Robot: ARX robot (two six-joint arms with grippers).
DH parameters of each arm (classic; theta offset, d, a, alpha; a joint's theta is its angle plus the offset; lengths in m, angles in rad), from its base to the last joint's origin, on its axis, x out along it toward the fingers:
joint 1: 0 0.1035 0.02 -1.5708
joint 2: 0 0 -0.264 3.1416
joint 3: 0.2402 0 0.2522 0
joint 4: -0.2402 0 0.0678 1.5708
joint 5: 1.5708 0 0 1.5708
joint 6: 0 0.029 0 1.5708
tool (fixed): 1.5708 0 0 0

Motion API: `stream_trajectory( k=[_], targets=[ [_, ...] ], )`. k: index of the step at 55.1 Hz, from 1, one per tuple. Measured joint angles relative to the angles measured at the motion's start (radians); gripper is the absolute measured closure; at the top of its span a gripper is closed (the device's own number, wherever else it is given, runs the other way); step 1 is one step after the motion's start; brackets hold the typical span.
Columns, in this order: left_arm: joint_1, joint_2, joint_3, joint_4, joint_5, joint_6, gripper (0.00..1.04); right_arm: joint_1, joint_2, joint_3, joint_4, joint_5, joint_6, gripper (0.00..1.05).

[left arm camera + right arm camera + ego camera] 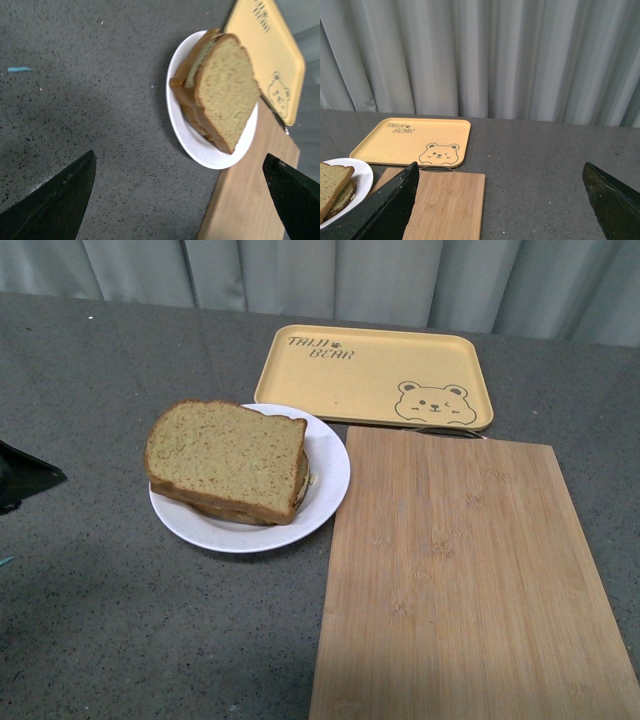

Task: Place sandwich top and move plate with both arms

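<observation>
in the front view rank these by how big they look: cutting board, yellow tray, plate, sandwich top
1. cutting board, also nearest
2. yellow tray and plate: about alike, tray farther
3. sandwich top

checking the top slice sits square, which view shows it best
The front view: the top slice shows whole from above on the plate. The left wrist view shows it whole too, but at a slant. The right wrist view catches only a cropped corner.

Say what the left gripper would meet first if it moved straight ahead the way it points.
Probably the near rim of the white plate, beside the sandwich top; the left gripper is open. Depth is unclear, so the grey tabletop might come first.
</observation>
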Motion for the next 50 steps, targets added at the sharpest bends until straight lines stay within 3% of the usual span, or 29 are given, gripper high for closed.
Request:
stream_trajectory(
  k=[16,38,41,50],
  targets=[
    [-0.089,0.339,0.163,0.077,0.051,-0.098,0.07,0.000,0.000,0.000,0.000,0.000,0.000,0.09],
    [-0.180,0.478,0.268,0.076,0.047,-0.145,0.07,0.000,0.000,0.000,0.000,0.000,0.000,0.09],
    [-0.199,0.499,0.288,0.056,0.040,-0.145,0.15,0.000,0.000,0.000,0.000,0.000,0.000,0.09],
    [-0.231,0.584,0.352,0.031,0.040,-0.179,0.54,0.000,0.000,0.000,0.000,0.000,0.000,0.09]
  ],
)
